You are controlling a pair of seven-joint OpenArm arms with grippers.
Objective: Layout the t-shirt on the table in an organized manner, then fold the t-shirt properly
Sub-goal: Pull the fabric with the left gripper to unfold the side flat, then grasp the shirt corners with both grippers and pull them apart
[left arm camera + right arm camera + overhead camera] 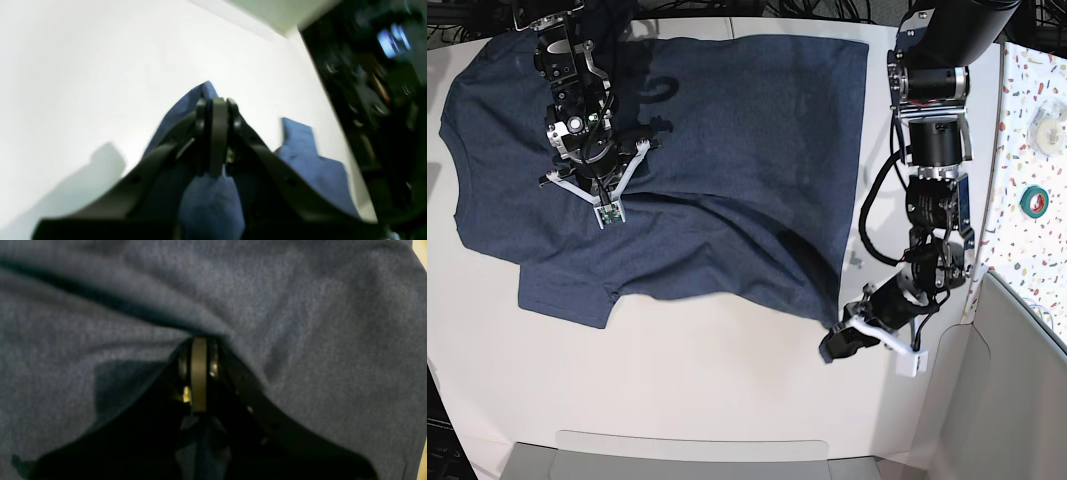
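Observation:
The dark navy t-shirt (727, 130) lies mostly spread on the white table (677, 380), hem toward the right and a sleeve at the lower left. My left gripper (835, 343) is shut on the shirt's lower right hem corner, which is drawn out into a point. In the left wrist view the left gripper's (217, 106) closed jaws pinch blue cloth (310, 160) above the table (83, 66). The right arm stands over the shirt's upper left part. My right gripper (199, 343) is shut on a raised fold of the t-shirt (300, 323), whose fabric fills that view.
A narrow speckled surface (1037, 130) runs along the right edge, with a green tape roll (1032, 200) and a white roll (1052, 128) on it. A pale panel (727, 455) lies along the front edge. Dark equipment (373, 100) sits beyond the table's edge.

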